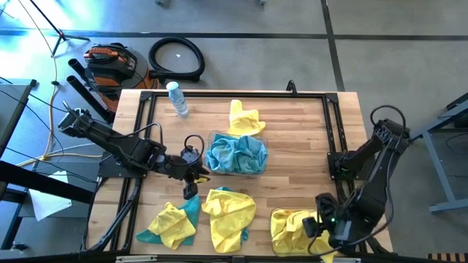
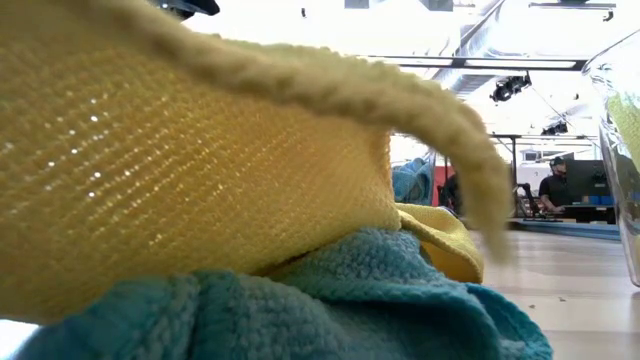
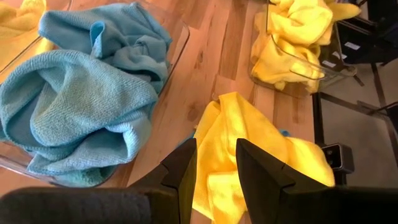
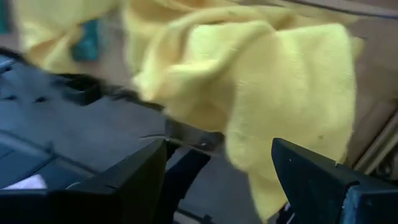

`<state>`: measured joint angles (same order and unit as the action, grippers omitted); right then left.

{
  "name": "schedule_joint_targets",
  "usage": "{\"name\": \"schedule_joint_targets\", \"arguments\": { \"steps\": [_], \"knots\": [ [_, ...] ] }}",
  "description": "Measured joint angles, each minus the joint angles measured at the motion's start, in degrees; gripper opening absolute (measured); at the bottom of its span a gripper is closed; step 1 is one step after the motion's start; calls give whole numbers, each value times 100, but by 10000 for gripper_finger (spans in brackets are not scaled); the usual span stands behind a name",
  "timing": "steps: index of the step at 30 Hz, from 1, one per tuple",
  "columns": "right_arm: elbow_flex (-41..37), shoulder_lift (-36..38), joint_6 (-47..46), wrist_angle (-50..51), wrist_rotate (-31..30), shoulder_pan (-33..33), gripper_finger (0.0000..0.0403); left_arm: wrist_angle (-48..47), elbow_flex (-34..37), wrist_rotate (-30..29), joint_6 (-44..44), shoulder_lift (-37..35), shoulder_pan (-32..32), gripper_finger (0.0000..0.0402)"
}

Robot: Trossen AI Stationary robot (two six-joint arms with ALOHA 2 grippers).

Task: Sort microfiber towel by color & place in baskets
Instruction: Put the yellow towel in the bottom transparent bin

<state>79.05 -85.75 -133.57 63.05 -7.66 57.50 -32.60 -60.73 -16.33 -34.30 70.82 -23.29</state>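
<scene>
Soft, looped microfiber is being shown at close range: a yellow towel (image 4: 273,81), its nap fine and its folds loose, is draped just beyond the widely parted jaws of the right gripper (image 4: 217,180), with nothing being gripped between them. That cloth is lying crumpled in a clear, round-cornered plastic basket (image 1: 276,235) at the table's near edge. Ahead of the left gripper (image 3: 216,168), whose dark wedge-shaped jaws are being held narrowly apart and empty, a second yellow towel (image 3: 249,143) is bunched on the pale wooden table (image 3: 205,62), directly past the fingertips. To one side of those jaws, rumpled teal towels (image 3: 81,106) are being held in the other clear basket (image 3: 177,46), heaped above its rim
</scene>
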Motion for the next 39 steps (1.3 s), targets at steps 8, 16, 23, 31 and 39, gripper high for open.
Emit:
{"name": "schedule_joint_targets", "arguments": {
  "steps": [8, 16, 23, 31, 39],
  "knots": [
    [-425, -807, -182, -3, 472, -59, 287, -15, 5, 53, -2, 68, -2, 99],
    [-976, -1549, 57, -502, 718, -332, 287, -4, 2, 78, -8, 86, -2, 99],
    [-1110, -2090, 232, -661, 776, -462, 287, -4, 2, 77, -123, 86, -2, 99],
    [-801, -1937, 253, 98, 669, -462, 287, -6, 2, 77, -151, 86, -2, 99],
    [360, -1769, 404, 1543, 667, -455, 287, -6, 2, 75, -151, 86, -2, 99]
  ]
}}
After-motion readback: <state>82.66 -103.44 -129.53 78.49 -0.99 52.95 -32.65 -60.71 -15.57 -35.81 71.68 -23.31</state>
